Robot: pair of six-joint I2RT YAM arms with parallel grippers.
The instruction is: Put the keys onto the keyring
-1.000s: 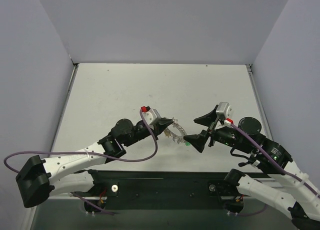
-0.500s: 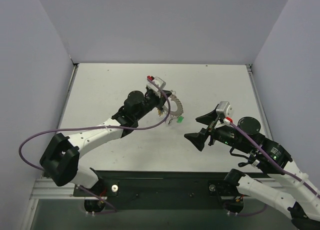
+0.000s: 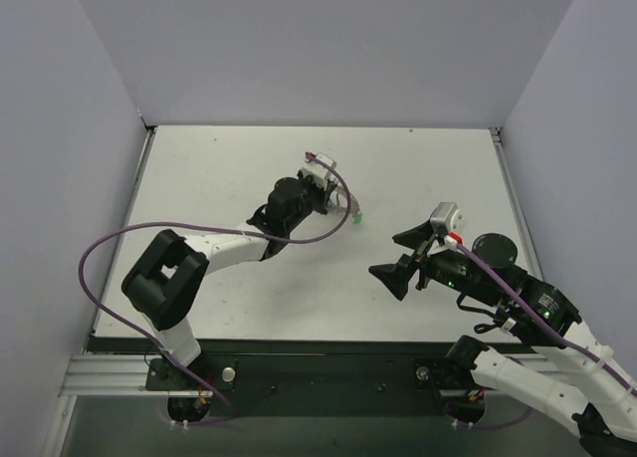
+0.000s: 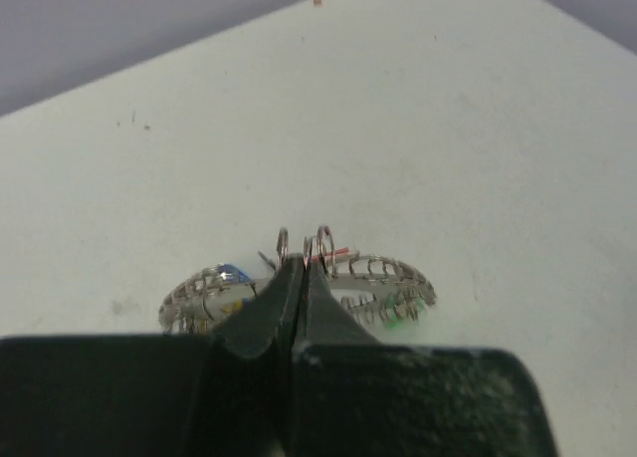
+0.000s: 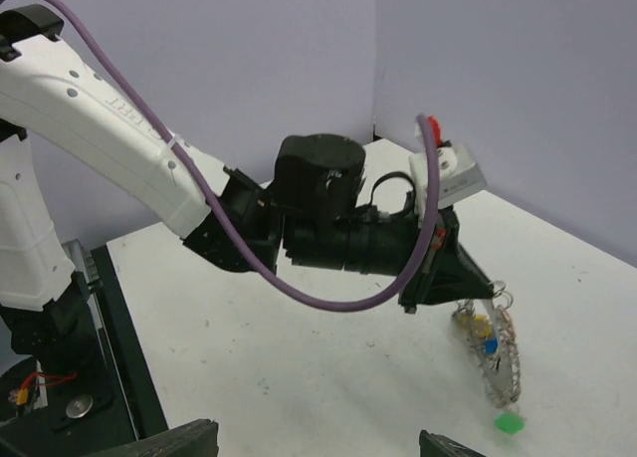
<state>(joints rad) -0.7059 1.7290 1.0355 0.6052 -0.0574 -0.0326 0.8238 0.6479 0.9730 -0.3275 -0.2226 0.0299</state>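
Top external view has the left gripper (image 3: 332, 200) reached out over the middle of the table (image 3: 199, 178), nearer its far edge than its near one. The right gripper (image 3: 398, 259) hangs well apart from it, toward the right edge and closer to the near edge. The left wrist view shows the left jaws pinched tight on the rim of the keyring (image 4: 386, 271), so the left arm is plainly the nearer one. The right jaws stand wide apart with nothing between them. From the right gripper the ring lies ahead and to the left. In the right wrist view it hangs down from the left fingertips almost edge-on, its flat face turned sideways to that hand rather than toward it. Any approach would likely need to meet the rim, not the face. The ring is silvery, frilled all round with small wire loops, and carries the keys (image 4: 231, 276), with blue, yellow and red heads showing. The green-tagged key (image 5: 509, 422) dangles lowest, at or just above the table; contact cannot be told. Every key that shows hangs from the ring.
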